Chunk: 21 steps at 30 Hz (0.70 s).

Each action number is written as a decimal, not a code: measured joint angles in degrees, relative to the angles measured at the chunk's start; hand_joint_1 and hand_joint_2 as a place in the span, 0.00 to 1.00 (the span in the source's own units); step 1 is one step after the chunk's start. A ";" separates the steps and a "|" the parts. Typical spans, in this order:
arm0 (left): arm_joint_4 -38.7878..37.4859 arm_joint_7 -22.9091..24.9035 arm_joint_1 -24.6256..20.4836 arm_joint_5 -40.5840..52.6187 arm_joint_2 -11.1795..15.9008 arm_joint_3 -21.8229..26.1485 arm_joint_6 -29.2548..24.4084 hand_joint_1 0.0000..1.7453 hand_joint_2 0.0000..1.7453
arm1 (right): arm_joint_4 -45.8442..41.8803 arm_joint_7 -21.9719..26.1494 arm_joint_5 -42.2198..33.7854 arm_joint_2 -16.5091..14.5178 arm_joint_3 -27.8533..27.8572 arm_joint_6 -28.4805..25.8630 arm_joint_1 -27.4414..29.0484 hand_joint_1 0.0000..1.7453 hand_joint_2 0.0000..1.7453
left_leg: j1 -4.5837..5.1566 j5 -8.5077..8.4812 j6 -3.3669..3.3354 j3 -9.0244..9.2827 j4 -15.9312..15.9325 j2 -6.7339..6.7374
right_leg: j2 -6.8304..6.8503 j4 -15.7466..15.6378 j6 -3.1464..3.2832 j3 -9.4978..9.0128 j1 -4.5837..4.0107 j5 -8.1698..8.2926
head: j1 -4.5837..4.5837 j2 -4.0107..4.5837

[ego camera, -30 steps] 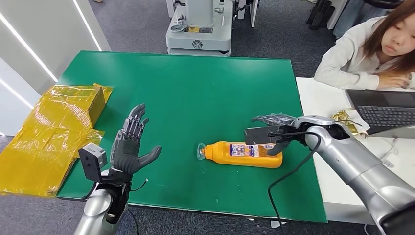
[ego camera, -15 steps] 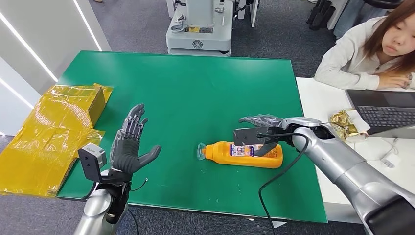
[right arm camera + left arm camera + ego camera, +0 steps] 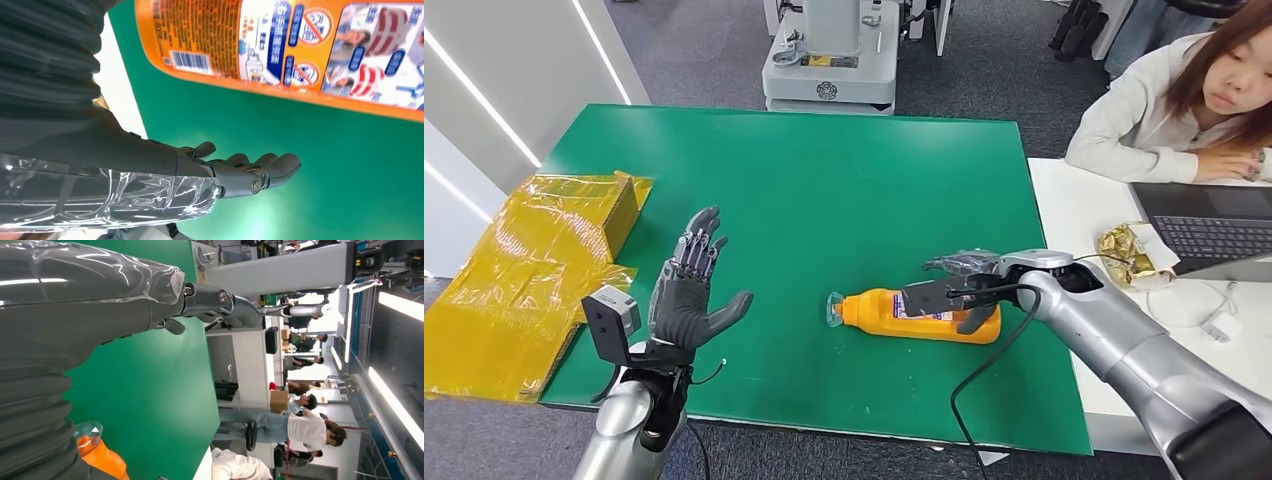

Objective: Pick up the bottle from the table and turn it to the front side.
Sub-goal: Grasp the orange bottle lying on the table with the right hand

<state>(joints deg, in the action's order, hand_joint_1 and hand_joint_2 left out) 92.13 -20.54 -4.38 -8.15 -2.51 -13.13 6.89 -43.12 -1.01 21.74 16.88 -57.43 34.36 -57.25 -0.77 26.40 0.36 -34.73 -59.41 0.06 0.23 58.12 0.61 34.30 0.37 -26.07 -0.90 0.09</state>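
Note:
An orange bottle (image 3: 879, 311) lies on its side on the green table (image 3: 824, 180), its clear cap pointing to my left. Its printed label with a barcode faces my right wrist camera (image 3: 300, 55). My right hand (image 3: 969, 287) is low over the bottle's base end: the fingers (image 3: 954, 264) reach past its far side and the thumb comes down on its near side. The hand (image 3: 240, 175) stays spread and does not grip. My left hand (image 3: 686, 295) is raised, palm open, above the table's front left part. The bottle's cap end (image 3: 97, 455) shows in the left wrist view.
A box in yellow film (image 3: 554, 240) lies at the table's left edge. A white table (image 3: 1084, 210) to the right holds a laptop (image 3: 1214, 225) and a gold wrapper (image 3: 1134, 250), with a person (image 3: 1184, 100) seated there. A grey machine base (image 3: 829, 65) stands behind.
My right hand shifted towards the bottle's cap end, then came down so that fingers and thumb straddle the bottle's base end. The bottle and my left hand stayed put.

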 joint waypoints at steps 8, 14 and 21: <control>-0.40 0.01 -0.08 -0.47 0.00 0.01 0.22 0.00 1.00 | 0.00 -0.38 0.46 0.13 -1.25 0.04 0.60 0.00 1.00 | 0.00 0.00 0.00 0.00 0.00 0.00 | -0.01 0.00 0.00 0.00 0.00 0.00 | 0.01 0.00; -0.74 0.01 -0.84 -0.52 0.00 -0.01 0.29 0.00 1.00 | 0.02 -0.61 0.87 0.42 -1.81 -1.03 2.10 0.00 1.00 | 0.00 0.00 0.00 0.01 -0.01 0.00 | -0.01 0.00 0.00 0.00 0.00 0.00 | 0.01 0.00; -1.46 0.00 -1.20 -0.73 0.00 -0.01 0.40 0.00 1.00 | -0.09 -0.89 1.62 1.57 -1.70 -4.02 5.62 0.00 1.00 | 0.00 0.00 0.00 0.01 -0.01 0.00 | 0.00 -0.01 0.00 0.00 0.00 0.00 | 0.00 0.00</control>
<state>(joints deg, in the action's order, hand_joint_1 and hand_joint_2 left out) 90.66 -20.54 -5.57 -8.88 -2.51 -13.14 7.29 -43.21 -1.90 23.36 18.45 -59.13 30.35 -51.63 -0.77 26.40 0.36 -34.71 -59.41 0.06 0.22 58.11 0.61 34.30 0.37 -26.07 -0.90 0.09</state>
